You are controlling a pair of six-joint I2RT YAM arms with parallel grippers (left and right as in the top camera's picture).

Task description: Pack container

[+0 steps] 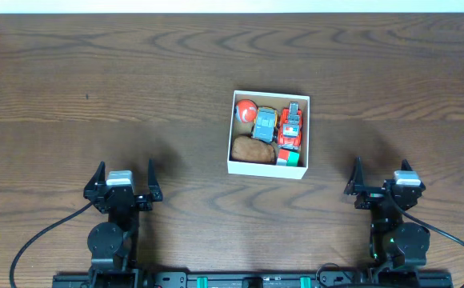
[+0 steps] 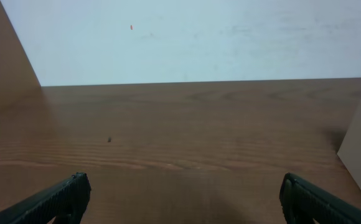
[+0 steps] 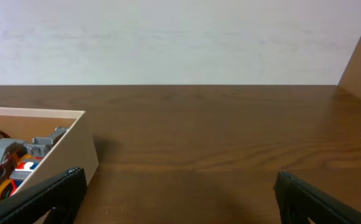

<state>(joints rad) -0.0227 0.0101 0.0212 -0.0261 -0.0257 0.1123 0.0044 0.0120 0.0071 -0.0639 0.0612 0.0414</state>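
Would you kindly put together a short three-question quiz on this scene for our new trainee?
1. True or false: the container is empty.
2. Which toy sits in the container's far-left corner? A) red ball; B) blue car; C) red truck.
3. Fill in the blank: the left gripper and the right gripper both stand ____, holding nothing.
Key: 1 false; 2 A; 3 open.

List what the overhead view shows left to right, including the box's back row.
left gripper, open → container, with its back row running red ball → blue toy car → red toy truck → right gripper, open.
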